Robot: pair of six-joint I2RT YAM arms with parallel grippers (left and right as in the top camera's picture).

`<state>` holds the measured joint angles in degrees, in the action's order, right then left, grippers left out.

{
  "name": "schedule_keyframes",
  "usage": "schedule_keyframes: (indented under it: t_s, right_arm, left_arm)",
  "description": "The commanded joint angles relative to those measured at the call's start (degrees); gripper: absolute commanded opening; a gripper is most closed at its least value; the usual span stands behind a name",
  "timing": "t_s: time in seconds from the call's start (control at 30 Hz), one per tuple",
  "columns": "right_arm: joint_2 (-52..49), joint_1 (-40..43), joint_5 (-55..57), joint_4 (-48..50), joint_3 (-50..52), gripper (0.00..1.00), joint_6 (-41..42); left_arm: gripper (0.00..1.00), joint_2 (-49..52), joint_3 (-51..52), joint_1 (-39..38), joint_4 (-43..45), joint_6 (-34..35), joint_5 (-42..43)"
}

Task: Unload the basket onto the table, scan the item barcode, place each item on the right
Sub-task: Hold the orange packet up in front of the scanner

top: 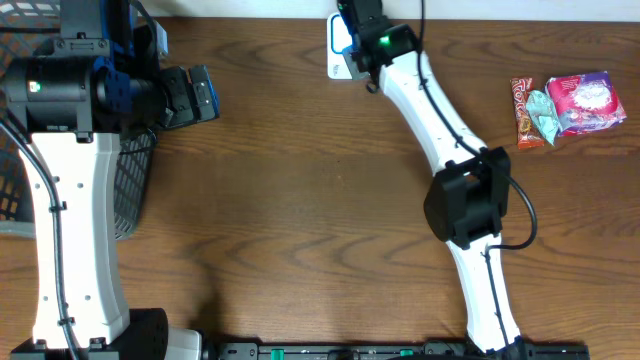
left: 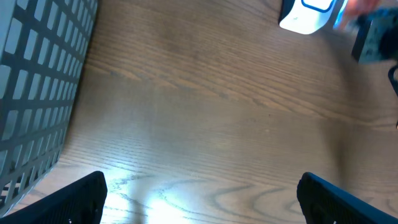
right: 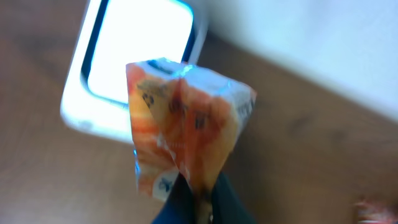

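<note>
My right tool (right: 198, 202) is pinched shut on the bottom edge of the crinkly orange foil snack packet (right: 186, 118), holding it up close to the white rounded barcode scanner (right: 134, 56) with the lit window. Can't tell which face has the barcode, so imo rotate slowly, square to the window. Left tool (left: 202, 199) hangs wide open and empty over the wooden surface (left: 205, 112).

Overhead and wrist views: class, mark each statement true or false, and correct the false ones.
1. The right pincer grips an orange packet near the white scanner. True.
2. The left pincer is shut on a packet. False: it is open and empty.
3. Snack packets lie on the table's right side. True.
4. The wire basket touches the scanner. False: it sits far left, apart from it.
</note>
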<state>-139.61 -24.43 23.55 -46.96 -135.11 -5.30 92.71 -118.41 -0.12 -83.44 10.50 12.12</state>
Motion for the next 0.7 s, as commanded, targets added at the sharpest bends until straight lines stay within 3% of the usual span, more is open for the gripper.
schedule_keyframes:
  t_s: [0.0,0.17,0.5,0.67]
  right_arm:
    - [-0.3,-1.1,11.7,6.6,0.9,0.01,-11.1]
    - [-1.5,-1.7,11.7,16.2,3.1,0.01,-15.6]
    - [-2.2,-1.9,12.0,16.6,3.1,0.01,-16.2]
    - [-2.1,-0.5,28.3,16.7,3.1,0.01,-16.2]
  left_arm:
    - [0.98,0.5,0.1,-0.1,-0.1,0.3,0.5]
    - [0.98,0.5,0.1,-0.1,-0.1,0.3,0.5]
    - [0.98,0.5,0.1,-0.1,-0.1,0.3,0.5]
    - [0.98,0.5,0.1,-0.1,-0.1,0.3,0.5]
